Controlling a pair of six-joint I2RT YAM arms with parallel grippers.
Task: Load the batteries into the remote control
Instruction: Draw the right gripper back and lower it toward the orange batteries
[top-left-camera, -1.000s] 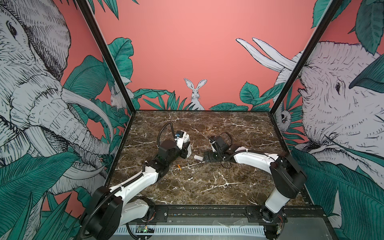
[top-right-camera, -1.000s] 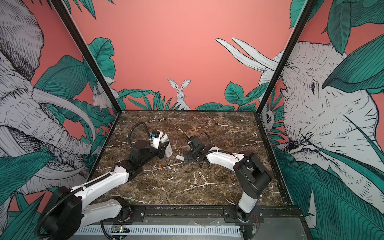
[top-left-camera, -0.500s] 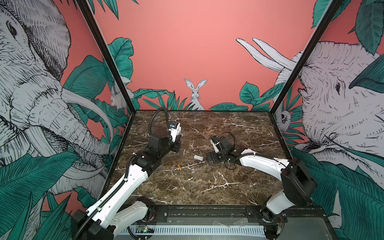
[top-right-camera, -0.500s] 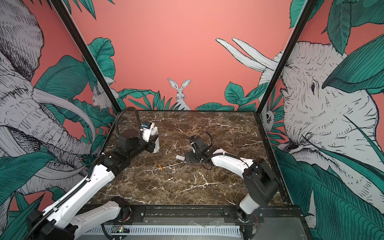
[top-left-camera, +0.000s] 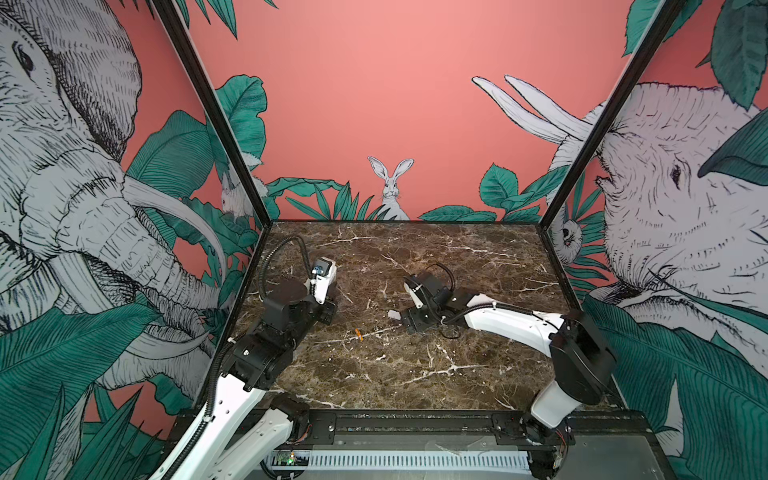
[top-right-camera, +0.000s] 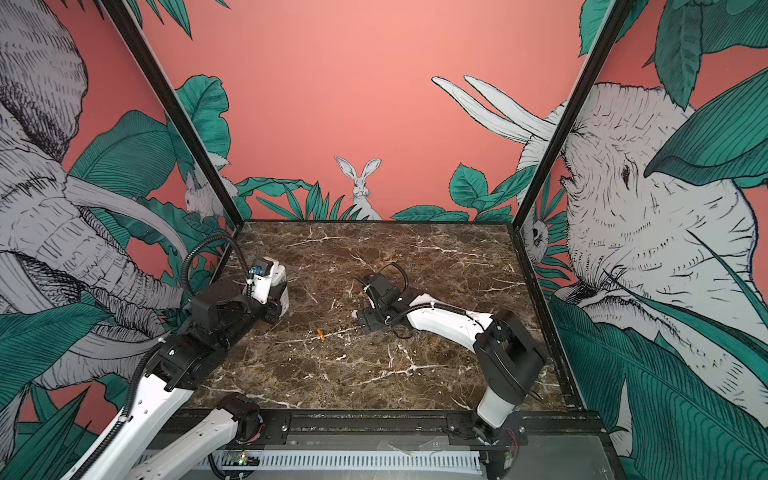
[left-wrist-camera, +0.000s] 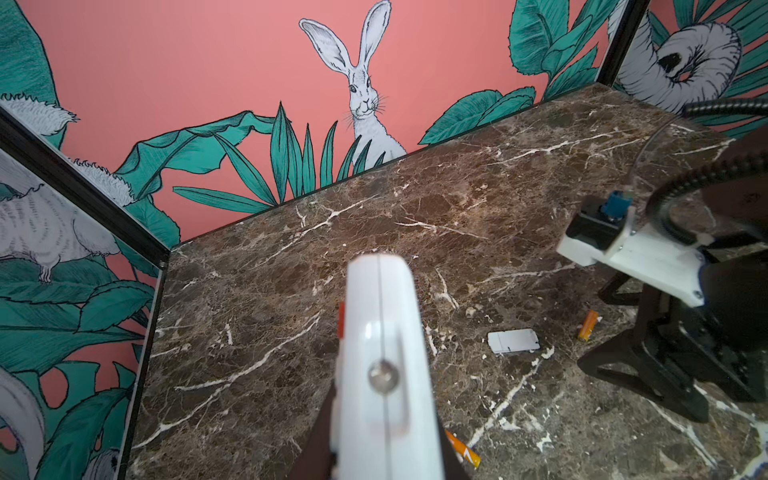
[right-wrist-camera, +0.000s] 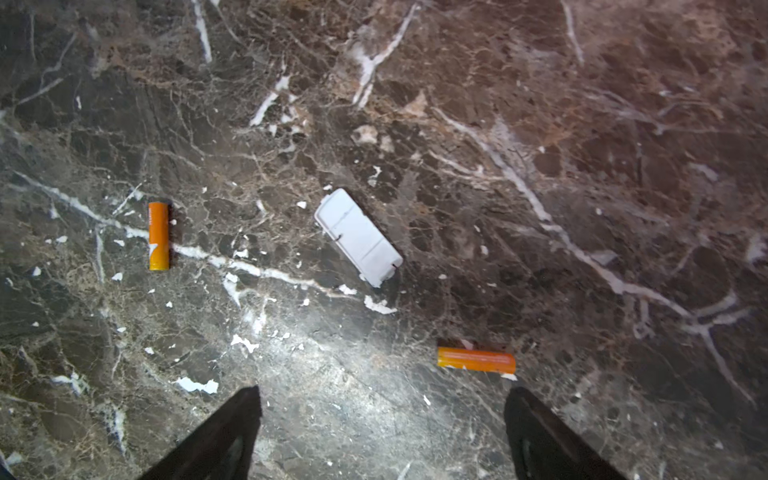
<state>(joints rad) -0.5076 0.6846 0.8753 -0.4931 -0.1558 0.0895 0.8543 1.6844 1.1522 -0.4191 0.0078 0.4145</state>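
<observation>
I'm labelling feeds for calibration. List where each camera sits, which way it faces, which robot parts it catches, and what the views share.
Top views: high in front, facing down and back over the table; left arm and right arm show.
Left wrist: on the left arm, faces the back wall along the remote control in the left gripper; right arm shows.
Right wrist: faces down at the table between the open right gripper fingers.
Shared: both wrist views show the batteries and cover.
</observation>
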